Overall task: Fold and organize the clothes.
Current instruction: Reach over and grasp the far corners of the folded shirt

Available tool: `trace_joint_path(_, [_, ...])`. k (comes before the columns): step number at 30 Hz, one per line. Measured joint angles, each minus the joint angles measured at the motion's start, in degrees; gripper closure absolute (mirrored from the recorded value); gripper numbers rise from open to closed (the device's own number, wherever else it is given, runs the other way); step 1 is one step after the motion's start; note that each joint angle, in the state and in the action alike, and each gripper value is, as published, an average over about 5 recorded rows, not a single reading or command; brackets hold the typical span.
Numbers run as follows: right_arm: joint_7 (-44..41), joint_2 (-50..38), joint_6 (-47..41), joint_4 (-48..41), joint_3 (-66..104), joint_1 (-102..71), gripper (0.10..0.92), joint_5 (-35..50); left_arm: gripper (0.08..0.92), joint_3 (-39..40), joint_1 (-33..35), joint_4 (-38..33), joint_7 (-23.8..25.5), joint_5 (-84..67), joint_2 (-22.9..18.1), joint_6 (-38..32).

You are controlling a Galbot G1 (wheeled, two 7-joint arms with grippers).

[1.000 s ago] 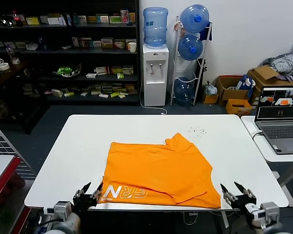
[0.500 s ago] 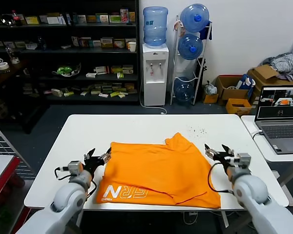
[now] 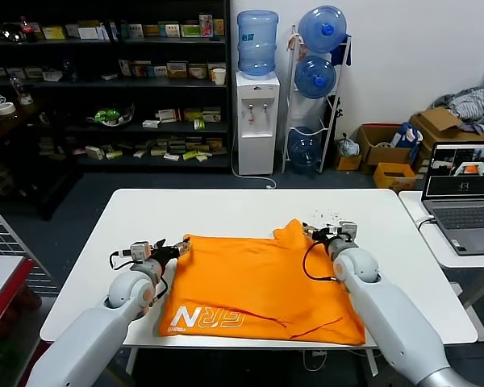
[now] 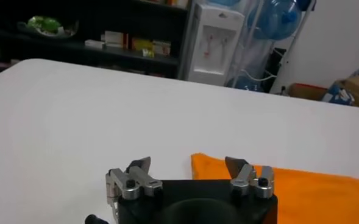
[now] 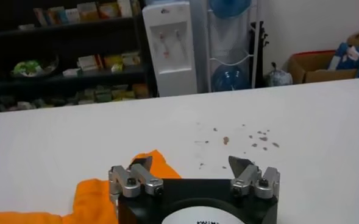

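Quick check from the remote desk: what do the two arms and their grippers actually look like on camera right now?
Both arms have smooth, rounded light-grey shells. The left gripper and right gripper each have a black body, silver finger brackets with dark screws and dark pointed fingertips. A black cable loops beside each wrist. The right gripper's body carries a white round label with partly visible print.

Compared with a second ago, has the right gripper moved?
Yes. The right gripper has travelled from the near edge of the white table toward its far side, and now sits open at the far right corner of the orange T-shirt.
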Motion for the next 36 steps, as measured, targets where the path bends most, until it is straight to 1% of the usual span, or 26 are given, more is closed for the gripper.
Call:
trace_joint_path(8, [-0.54, 2.23, -0.78, -4.86, -2.47, 3.07, 0.212, -0.52, 0.177, 1.58, -2.74, 3.56, 0.69, 0.25, -1.70, 0.53])
trace_joint_path(11, [-0.73, 2.66, -1.11, -5.94, -3.02, 3.64, 0.264, -0.59, 0.177, 2.12, -3.39, 4.45, 0.78, 0.68, -2.16, 0.65])
trace_joint_path(18, [-0.92, 2.86, -1.75, -6.91, -3.98, 4.25, 0.467, -0.21, 0.190, 3.36, -4.51, 6.12, 0.78, 2.02, -3.01, 0.88])
trace_joint_path(22, [-0.96, 2.72, -2.06, -6.93, -4.22, 4.28, 0.580, 0.15, 0.274, 3.86, -4.92, 7.09, 0.83, 2.76, -3.56, 0.74])
trace_joint_path(31, [-1.04, 2.37, -2.36, -6.37, -4.45, 3.81, 0.840, 0.71, 0.534, 4.60, -5.44, 8.40, 1.07, 3.99, -4.23, -0.17])
trace_joint_path(33, [-1.05, 2.33, -2.32, -6.24, -4.47, 3.74, 0.882, 0.86, 0.595, 4.69, -5.47, 8.46, 1.09, 4.06, -4.32, -0.31])
trace_joint_path(36, [-1.05, 2.29, -2.14, -5.99, -4.46, 3.61, 0.901, 1.10, 0.681, 4.80, -5.46, 8.43, 1.16, 4.09, -4.43, -0.49])
